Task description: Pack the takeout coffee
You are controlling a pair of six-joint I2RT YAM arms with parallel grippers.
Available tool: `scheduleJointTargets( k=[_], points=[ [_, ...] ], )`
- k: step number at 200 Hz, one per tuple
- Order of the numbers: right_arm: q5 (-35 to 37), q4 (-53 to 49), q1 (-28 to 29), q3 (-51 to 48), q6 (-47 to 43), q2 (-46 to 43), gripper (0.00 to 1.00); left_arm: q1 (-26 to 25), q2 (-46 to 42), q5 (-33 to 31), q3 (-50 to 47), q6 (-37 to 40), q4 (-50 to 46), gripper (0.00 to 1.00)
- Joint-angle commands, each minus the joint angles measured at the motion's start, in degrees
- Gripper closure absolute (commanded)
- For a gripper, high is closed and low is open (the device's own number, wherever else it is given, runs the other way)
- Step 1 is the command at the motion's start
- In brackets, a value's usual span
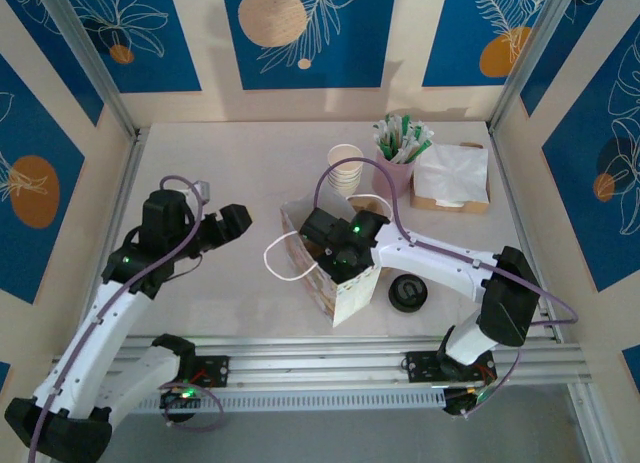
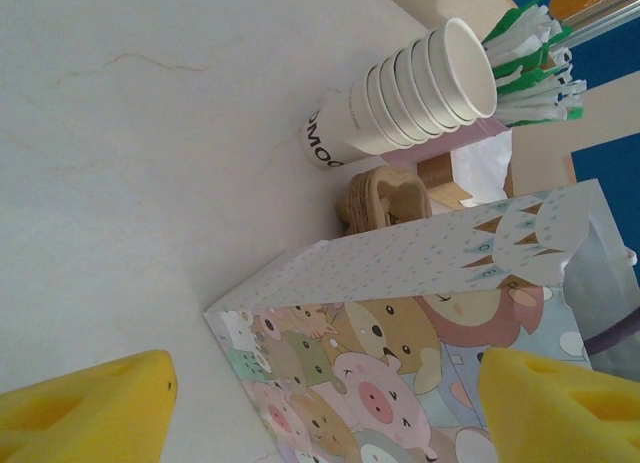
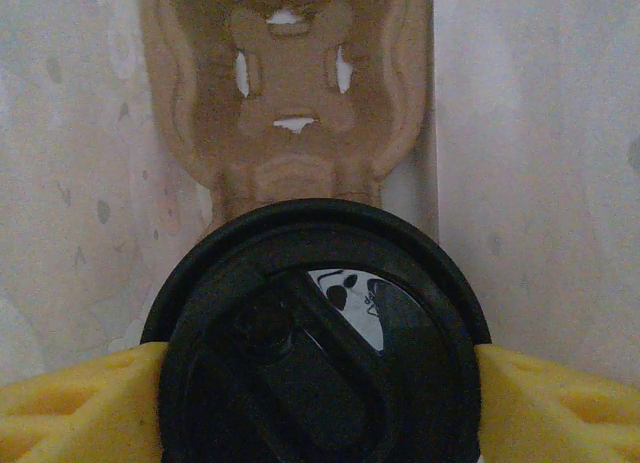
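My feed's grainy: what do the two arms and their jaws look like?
The left arm and right arm match: white links, black joints, green lights, and a purple cable along each. The jaws carry yellow foam pads.

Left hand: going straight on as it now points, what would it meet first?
The left hand would most likely meet the cartoon-printed paper bag, whose side stands straight ahead of it. How near the bag is remains unclear.

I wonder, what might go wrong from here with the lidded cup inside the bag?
The right pincer flanks the lidded cup over the cardboard carrier; if not seated in a pocket, it may tip. The paper bag stands unheld, the right pincer open inside it; pulling out could drag or topple it.
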Motion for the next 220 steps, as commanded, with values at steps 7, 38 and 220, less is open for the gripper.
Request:
scheduleJointTargets(
  k=[7,38,220],
  points=[
    [-0.58,-3.05,0.69,2.59,1.74,0.34,0.2,0.22,-1.43,-0.12,-0.8,0.3,-1.66,0.21],
    [0.46,-5.75,0.74,6.81,1.8,-1.3,0.12,0.19,-1.75,-0.14,-1.2,0.2,-1.83,0.21],
    [4.84,-11.0,1.07,23.56,1.41,-14.08,0.11,0.21,-1.31,-0.98,-1.74,0.55,-2.18,0.21]
  ],
)
